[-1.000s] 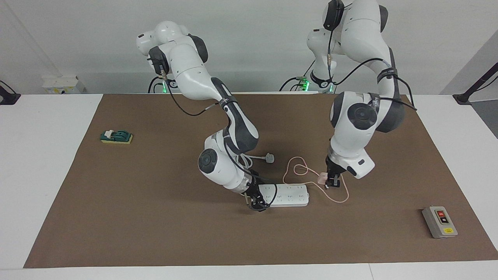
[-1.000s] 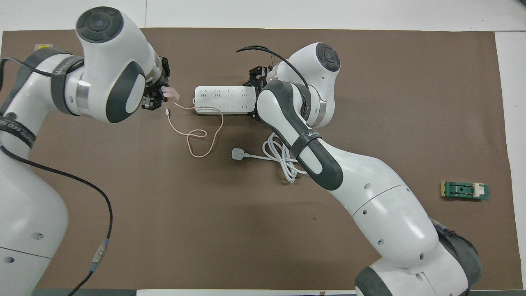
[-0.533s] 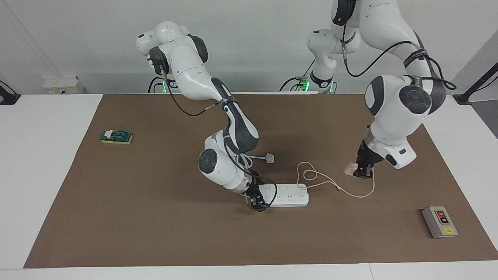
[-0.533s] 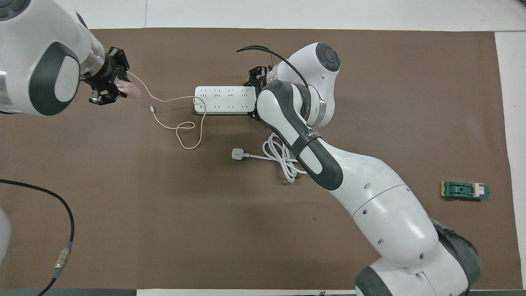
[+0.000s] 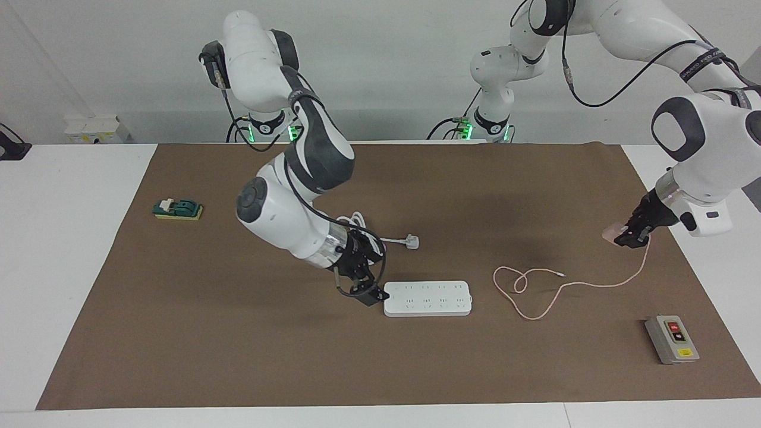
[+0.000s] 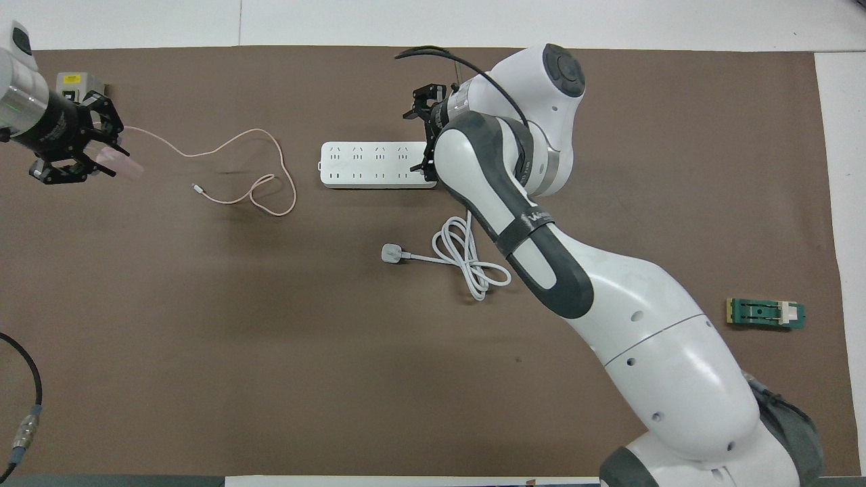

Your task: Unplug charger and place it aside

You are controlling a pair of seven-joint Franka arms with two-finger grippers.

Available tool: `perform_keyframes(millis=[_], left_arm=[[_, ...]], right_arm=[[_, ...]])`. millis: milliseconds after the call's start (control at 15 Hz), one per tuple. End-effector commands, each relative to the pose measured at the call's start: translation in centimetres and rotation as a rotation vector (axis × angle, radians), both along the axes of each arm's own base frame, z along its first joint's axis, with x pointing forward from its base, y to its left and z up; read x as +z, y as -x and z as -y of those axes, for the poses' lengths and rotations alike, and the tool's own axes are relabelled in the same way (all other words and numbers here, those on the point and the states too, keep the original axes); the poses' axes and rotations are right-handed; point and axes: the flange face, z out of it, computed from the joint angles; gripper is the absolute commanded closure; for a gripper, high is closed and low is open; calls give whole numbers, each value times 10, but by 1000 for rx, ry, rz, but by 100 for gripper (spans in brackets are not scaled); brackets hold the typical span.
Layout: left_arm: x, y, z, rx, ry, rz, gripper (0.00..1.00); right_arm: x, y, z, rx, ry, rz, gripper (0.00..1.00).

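One pink charger [image 5: 612,232] is out of the strip and up in the air, pinched in the left gripper [image 5: 625,238] over the brown mat [image 5: 238,356] at the left arm's end of the table, close to the mat's edge. Those fingertips are closed tight on the little pale cube, which pokes out from between them. Its thin pink cable [image 5: 559,288] trails down from the cube to the mat, runs along it toward the middle of the table, curls into a loop or two and ends in a small connector lying flat, well apart from the white power strip [image 5: 428,298].

That strip lies flat near the middle of the mat, every socket showing bare. Right beside its end toward the right arm hangs the right gripper [image 5: 361,284], well above the mat; its fingers look spread, with nothing between them, though I can't say whether a tip touches the strip. White cord [image 6: 467,260] coils nearer to the robots than the strip, its plug [image 5: 411,242] resting on the mat.

Out on the flanks, a grey switch box [image 5: 672,339] with a red button sits at the left arm's end, and a green block [image 5: 177,208] lies at the right arm's end.
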Motion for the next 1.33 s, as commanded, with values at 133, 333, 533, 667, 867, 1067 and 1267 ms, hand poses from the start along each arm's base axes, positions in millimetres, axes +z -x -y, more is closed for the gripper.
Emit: perform_keyframes(millis=[133,333,533,667,867,1067,1267], left_arm=[[-6,22,0,-194,-37,-36,100],[-20,34,13,-202,-30,-59,100],[-23,37,22,-217,-27,-69,78],[-23,37,22,-225,-26,-69,38],[-11,34,22,-237,-31,-49,0],[10,28,23,-274,-40,-8,0],[29,25,34,-329,-36,17,0]], right_arm=[[82,30,49,143,112,54,0],[127,52,98,310,205,108,0],[149,67,134,508,279,171,0],[160,75,160,667,332,214,0],[178,89,195,933,408,285,0],[199,118,227,1173,441,364,0],[201,157,250,1336,488,438,0]])
